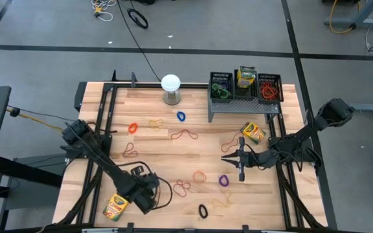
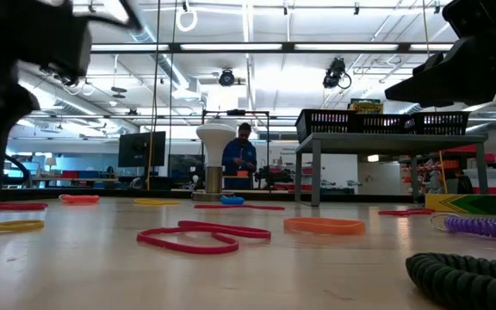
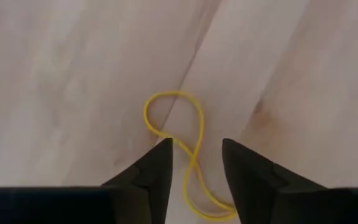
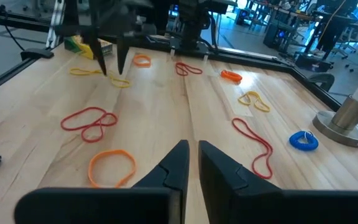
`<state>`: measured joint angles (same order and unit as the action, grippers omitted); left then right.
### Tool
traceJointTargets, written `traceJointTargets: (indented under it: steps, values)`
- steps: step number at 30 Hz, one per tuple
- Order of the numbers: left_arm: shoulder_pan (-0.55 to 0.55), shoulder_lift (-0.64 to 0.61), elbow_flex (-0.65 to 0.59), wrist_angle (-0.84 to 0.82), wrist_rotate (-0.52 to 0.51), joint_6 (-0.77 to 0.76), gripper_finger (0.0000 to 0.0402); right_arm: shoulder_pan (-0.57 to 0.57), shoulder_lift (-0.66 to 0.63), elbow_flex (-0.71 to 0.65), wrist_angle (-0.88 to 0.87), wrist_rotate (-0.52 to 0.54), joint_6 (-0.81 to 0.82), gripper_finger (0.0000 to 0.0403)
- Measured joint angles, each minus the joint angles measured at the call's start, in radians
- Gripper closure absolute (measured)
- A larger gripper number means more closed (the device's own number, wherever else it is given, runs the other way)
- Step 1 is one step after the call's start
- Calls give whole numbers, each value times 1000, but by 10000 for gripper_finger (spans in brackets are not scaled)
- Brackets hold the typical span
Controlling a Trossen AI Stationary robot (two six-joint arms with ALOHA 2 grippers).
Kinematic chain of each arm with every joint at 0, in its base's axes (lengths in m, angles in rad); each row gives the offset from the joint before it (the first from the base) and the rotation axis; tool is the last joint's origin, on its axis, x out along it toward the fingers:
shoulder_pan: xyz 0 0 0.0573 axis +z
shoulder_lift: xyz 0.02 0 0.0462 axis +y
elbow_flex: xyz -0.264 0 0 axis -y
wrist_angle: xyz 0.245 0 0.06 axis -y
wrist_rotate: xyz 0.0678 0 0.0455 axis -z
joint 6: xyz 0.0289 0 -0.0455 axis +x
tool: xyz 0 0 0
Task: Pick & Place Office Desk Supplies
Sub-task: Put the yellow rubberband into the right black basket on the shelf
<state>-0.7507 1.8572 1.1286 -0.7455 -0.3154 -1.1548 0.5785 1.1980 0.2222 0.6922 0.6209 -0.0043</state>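
Wooden table (image 1: 193, 152) in an open lab; a person stands far off in the low view. Landmark: grey riser (image 1: 245, 103) at the table's far edge, carrying three black mesh bins (image 1: 245, 85). Middle bin holds a crayon box (image 1: 245, 77); the side bins hold bands. White globe (image 1: 171, 88) stands just left of the riser. Another crayon box (image 1: 254, 132) lies just in front of the riser's right end; a third (image 1: 116, 206) sits well away from it, at the near left corner.

Rubber bands are scattered in front of the riser: blue (image 1: 180, 116) near the globe, red loop (image 1: 185, 134), orange (image 1: 133, 128), purple (image 1: 223, 180), black (image 1: 203, 211).

Left gripper (image 3: 195, 165) is far from the riser, near the front left, low over a yellow band (image 3: 178, 143); fingers parted, straddling it, not gripping.

Right gripper (image 4: 193, 155) is in front of the riser's left side, above bare wood; fingers nearly together with a slim gap, holding nothing.
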Motion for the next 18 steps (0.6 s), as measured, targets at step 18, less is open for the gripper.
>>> traceJointTargets:
  steps: [18]
  values:
    - [11,6,21,-214,10,11,396,0,0,0,-1,0,0,358]
